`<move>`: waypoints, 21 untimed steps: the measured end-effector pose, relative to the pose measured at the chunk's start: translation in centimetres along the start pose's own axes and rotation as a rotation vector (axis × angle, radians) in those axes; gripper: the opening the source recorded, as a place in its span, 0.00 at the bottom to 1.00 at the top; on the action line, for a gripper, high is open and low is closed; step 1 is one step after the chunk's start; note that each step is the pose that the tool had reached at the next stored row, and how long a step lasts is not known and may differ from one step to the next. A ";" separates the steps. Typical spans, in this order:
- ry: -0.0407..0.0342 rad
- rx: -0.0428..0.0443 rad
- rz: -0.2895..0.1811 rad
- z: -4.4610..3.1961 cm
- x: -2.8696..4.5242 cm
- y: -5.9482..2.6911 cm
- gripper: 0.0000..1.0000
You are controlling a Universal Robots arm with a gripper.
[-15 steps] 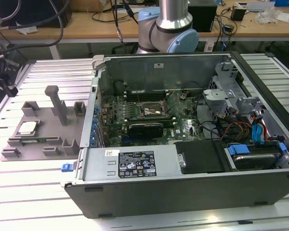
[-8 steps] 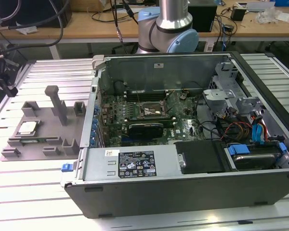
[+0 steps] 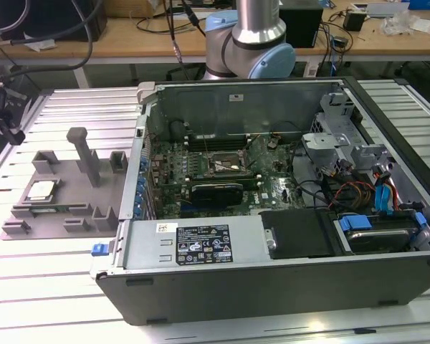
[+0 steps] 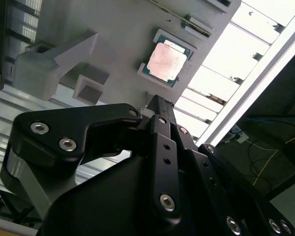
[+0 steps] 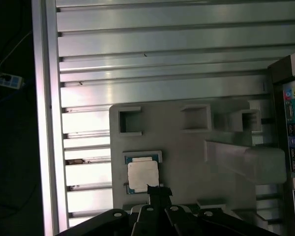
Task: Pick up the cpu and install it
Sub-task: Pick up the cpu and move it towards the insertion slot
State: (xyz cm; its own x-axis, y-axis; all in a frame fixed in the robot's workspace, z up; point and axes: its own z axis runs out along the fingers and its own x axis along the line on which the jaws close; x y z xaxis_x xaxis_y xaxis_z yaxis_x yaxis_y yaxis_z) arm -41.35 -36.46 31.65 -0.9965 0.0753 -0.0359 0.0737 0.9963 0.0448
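The cpu, a small silver square with a pale rim, lies flat in a recess of the grey fixture plate at the exterior view's left. In both wrist views I look down on the cpu from above. My black gripper hangs over the plate near the chip's edge, well above it, with its fingers pressed together and nothing between them. The dark square socket sits on the green motherboard inside the open computer case.
The fixture plate carries a tall grey post and several small raised blocks around the chip. The arm's base stands behind the case. Cables, a drive bay and a black card crowd the case interior. Ribbed aluminium table surrounds everything.
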 end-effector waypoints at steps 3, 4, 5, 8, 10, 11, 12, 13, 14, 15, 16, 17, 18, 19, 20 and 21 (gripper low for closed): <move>-0.0001 -0.0001 0.000 0.33 0.34 -0.04 0.11; 0.0000 0.0000 0.000 0.60 0.47 -0.07 0.11; 0.0000 0.0002 0.000 0.87 0.51 -0.09 0.11; -0.0004 0.0041 0.000 1.60 0.57 -0.11 0.11; -0.0006 0.0068 0.000 2.08 0.60 -0.14 0.11; -0.0006 0.0074 0.000 2.26 0.61 -0.14 0.11; -0.0007 0.0085 0.000 2.55 0.63 -0.16 0.11; -0.0006 0.0094 0.000 2.83 0.66 -0.17 0.11; -0.0007 0.0101 -0.001 3.06 0.68 -0.18 0.11; -0.0008 0.0105 -0.001 3.25 0.69 -0.19 0.11; -0.0008 0.0108 -0.001 3.47 0.70 -0.20 0.11; -0.0009 0.0109 -0.001 3.63 0.71 -0.21 0.11; -0.0009 0.0110 -0.001 3.90 0.73 -0.22 0.11; -0.0009 0.0110 -0.001 4.04 0.74 -0.23 0.11; -0.0008 0.0110 -0.001 4.12 0.74 -0.23 0.11; -0.0008 0.0110 -0.001 4.20 0.76 -0.24 0.11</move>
State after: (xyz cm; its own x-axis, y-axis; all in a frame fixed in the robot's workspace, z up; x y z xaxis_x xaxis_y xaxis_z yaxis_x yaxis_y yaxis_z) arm -41.95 -36.46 27.42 -0.9965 0.0748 -0.0368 0.0736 0.9967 0.0337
